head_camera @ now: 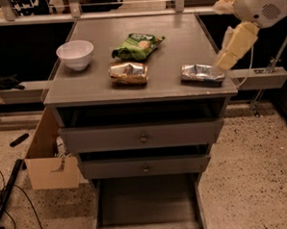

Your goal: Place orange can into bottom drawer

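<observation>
The orange can [128, 73] lies on its side on the grey cabinet top [99, 90], near the front middle. The bottom drawer [147, 207] is pulled open at floor level, and its flat floor is bare. My gripper [224, 61] hangs from the cream arm at the upper right. It is over the right edge of the top, well above the right end of a silver-grey foil packet [200, 73]. It is well to the right of the can and holds nothing that I can see.
A white bowl [75, 53] stands at the left of the top and a green snack bag [137, 45] lies behind the can. Two knobbed drawers [143, 137] sit above the open one. A cardboard box [47, 160] and cables [7, 191] are on the floor at left.
</observation>
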